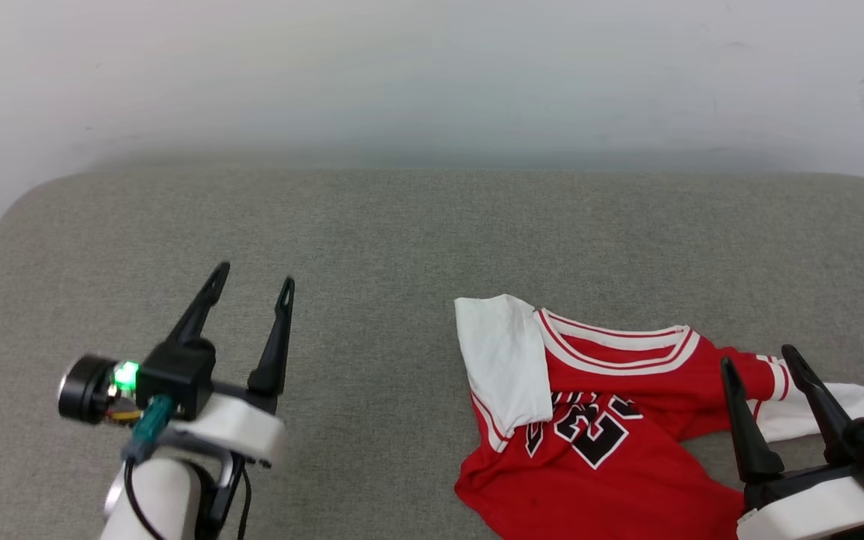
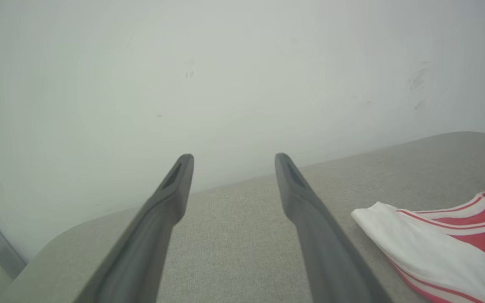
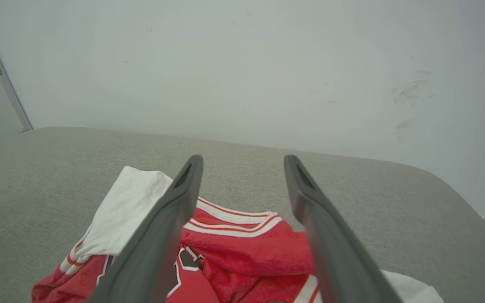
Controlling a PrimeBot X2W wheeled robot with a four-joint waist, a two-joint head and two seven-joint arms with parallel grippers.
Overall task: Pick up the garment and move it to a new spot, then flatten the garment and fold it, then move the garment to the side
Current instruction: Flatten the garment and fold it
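So the left gripper point(image 1: 254, 274) is hanging at the lower left of the head view, its two dark fingers point(image 1: 273, 345) spreading wide and pointing up and away. Its pale forearm point(image 1: 151, 495) is coming up from the bottom edge. The right gripper point(image 1: 758, 358) is sitting at the lower right, jaws gaping just as wide and gripping nothing.

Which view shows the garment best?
Head view: most of the garment, crumpled, with collar, both white sleeves and the number. Left wrist view catches one white sleeve and some trim at its edge. Right wrist view has the collar area, partly behind the right claw.
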